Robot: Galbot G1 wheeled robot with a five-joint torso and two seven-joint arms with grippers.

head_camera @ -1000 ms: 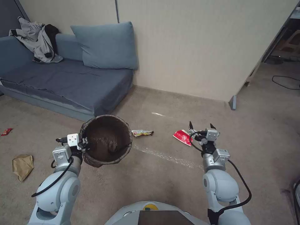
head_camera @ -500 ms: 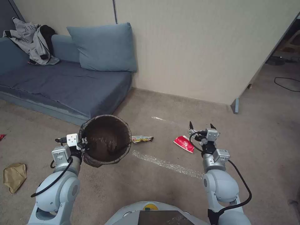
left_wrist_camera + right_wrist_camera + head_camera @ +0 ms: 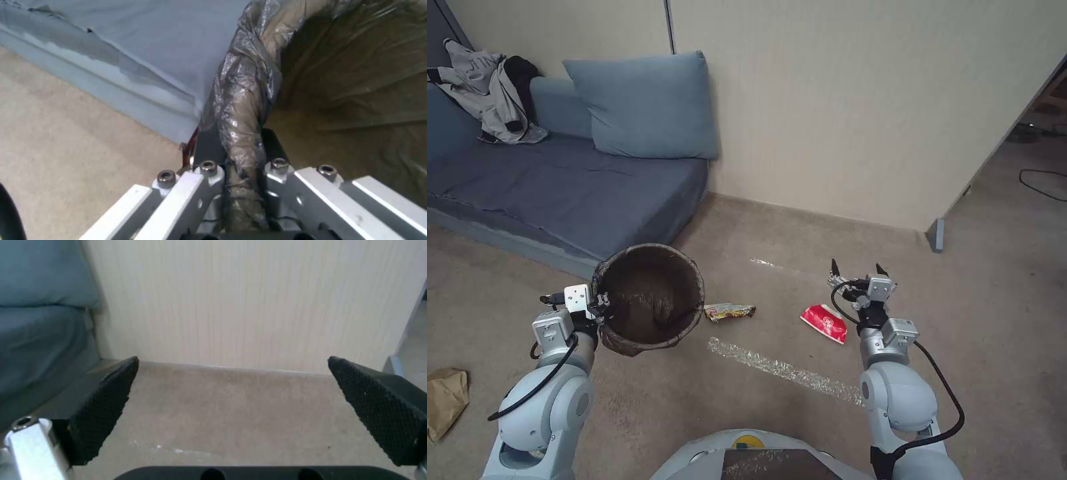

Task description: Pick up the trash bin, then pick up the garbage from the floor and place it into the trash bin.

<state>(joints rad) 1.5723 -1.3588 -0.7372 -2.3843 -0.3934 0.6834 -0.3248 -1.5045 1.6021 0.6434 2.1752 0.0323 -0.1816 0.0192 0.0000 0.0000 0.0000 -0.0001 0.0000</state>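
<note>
While my left claw point(image 3: 602, 308) clamps the bag-covered rim of the trash bin point(image 3: 650, 300) at my 11 o'clock, holding it off the floor, it seems light but slippery. My right claw point(image 3: 858, 271) hangs spread wide and empty at 1 o'clock. To its left and nearer to me, the thin, crinkly red packet point(image 3: 825, 323) and yellow wrapper point(image 3: 730, 311) want a pinch at an edge.

Right gripper point(image 3: 856, 270): jaws spread wide, nothing between them; bare carpet point(image 3: 800, 267) ahead up to the wall point(image 3: 840, 107). Red snack packet point(image 3: 825, 322) lies on the floor just below and to its left, unobstructed from above. Yellow wrapper point(image 3: 730, 311) farther left, close beside the trash bin point(image 3: 649, 299), which crowds access from that side.
</note>
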